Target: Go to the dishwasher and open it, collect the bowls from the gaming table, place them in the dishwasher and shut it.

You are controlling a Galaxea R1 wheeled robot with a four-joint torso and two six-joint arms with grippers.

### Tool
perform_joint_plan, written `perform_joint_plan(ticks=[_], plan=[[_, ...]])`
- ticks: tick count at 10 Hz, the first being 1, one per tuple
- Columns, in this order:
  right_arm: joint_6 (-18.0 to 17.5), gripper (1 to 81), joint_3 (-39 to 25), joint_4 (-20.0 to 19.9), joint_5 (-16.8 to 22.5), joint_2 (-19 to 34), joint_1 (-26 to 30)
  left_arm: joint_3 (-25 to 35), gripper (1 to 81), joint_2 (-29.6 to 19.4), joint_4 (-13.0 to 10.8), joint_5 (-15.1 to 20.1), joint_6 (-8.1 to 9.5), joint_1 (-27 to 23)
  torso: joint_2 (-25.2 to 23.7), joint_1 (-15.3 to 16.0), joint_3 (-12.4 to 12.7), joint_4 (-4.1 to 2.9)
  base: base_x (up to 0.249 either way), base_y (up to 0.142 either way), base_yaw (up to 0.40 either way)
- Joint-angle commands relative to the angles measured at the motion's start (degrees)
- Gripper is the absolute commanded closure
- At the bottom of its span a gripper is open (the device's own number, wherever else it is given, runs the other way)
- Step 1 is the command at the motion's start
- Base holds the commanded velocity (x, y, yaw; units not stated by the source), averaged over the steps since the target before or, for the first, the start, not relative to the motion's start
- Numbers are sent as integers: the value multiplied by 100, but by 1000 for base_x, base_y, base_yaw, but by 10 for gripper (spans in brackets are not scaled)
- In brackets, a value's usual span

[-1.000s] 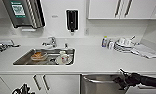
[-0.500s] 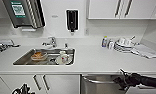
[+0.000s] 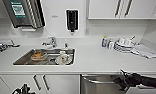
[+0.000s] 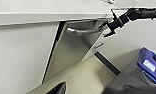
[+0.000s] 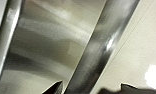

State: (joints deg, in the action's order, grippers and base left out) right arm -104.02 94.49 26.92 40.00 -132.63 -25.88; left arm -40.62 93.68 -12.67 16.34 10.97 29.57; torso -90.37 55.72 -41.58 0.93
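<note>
I have the right gripper (image 4: 109,25) at the right end of the bar handle (image 4: 85,30) on the dishwasher (image 3: 99,86), which sits under the white counter (image 3: 94,60), right of the sink (image 3: 24,60). Its door looks tipped slightly out at the top. The fingers appear spread, one on each side of the bar, but I cannot tell whether they actually press on it. My worry: gripping so near the handle's end, a pull could slide the fingers off the bar and let the door spring back. Pulling at the wrong angle could also jam the gripper against the counter's edge. The left gripper (image 3: 24,89) hangs low near the left white cabinets; I cannot tell its state
</note>
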Motion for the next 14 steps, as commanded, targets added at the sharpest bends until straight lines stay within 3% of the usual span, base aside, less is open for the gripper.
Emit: perform_joint_plan(ticks=[1,9,14], plan=[[75,10,-134,-170,1045,199,342,142,10,-104,45,28,19,-492,0,0,0,0,0,0,0],[66,10,-134,-187,975,208,245,142,10,-77,45,54,19,-491,5,9,-2,0,-65,0,0],[-469,10,-29,-283,291,402,-36,142,10,-68,36,72,19,-483,5,9,-5,0,-76,0,0]])
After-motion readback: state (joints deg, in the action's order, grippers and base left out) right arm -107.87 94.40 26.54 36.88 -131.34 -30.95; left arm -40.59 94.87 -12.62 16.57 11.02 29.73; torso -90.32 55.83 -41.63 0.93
